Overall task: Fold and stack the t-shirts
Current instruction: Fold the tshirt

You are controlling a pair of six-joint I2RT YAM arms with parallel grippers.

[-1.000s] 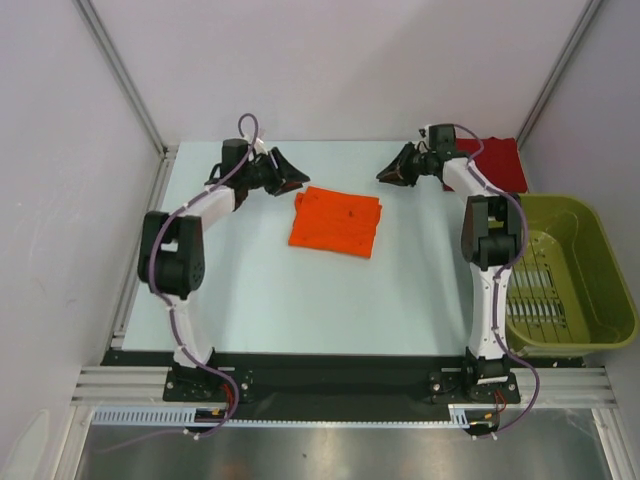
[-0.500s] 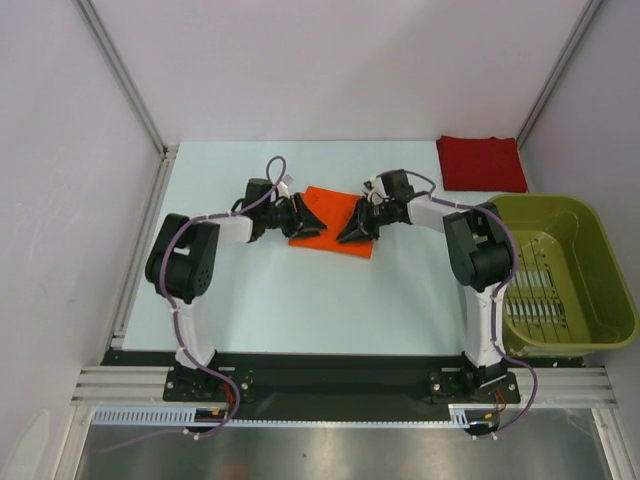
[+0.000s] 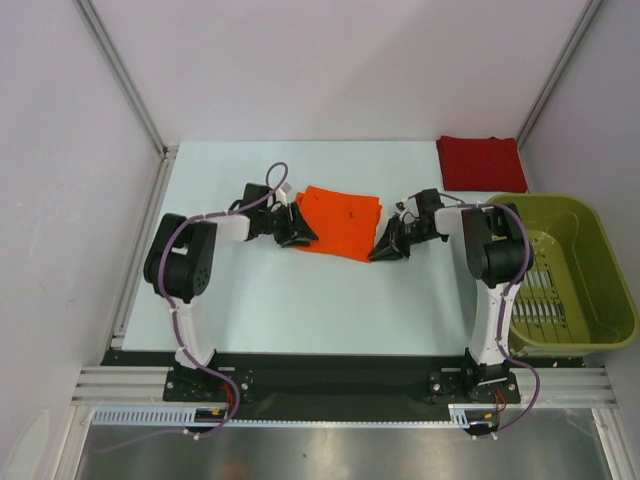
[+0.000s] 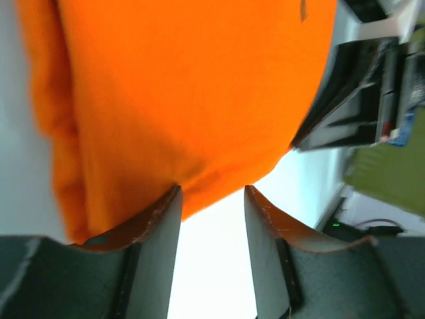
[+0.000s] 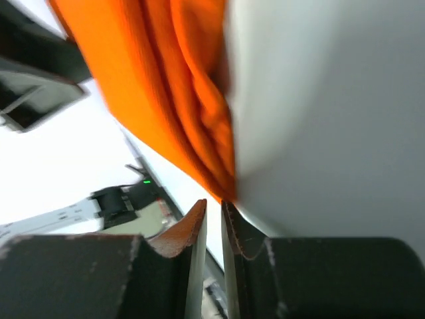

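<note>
**Orange shirt flanked by both grippers, red shirt folded at the back**

The orange t-shirt [image 3: 338, 222] lies folded into a rough rectangle on the table [image 3: 250, 300], directly between the two grippers. Its stacked layers show along the edge facing the right wrist camera.

The left gripper [image 3: 300, 232] sits low at the shirt's left edge, towards the near corner. In the left wrist view its jaws stand about half apart, with bare table showing in the gap. The cloth's edge reaches the fingertips [image 4: 174, 194], and nothing is clamped between them.

The right gripper [image 3: 385, 250] is down at the shirt's near right corner, pointing in at the folded edge. Its jaws are drawn almost together, leaving only a thin slit. The orange fold ends just at the tips, and it cannot be told whether any cloth is caught there.

The dark red t-shirt [image 3: 480, 163] lies as a flat folded square well beyond the right gripper, towards the back and further right. It is apart from both arms and from the orange shirt.

The olive-green basket [image 3: 575, 215] sits to the right of the right gripper, beside that arm.
</note>
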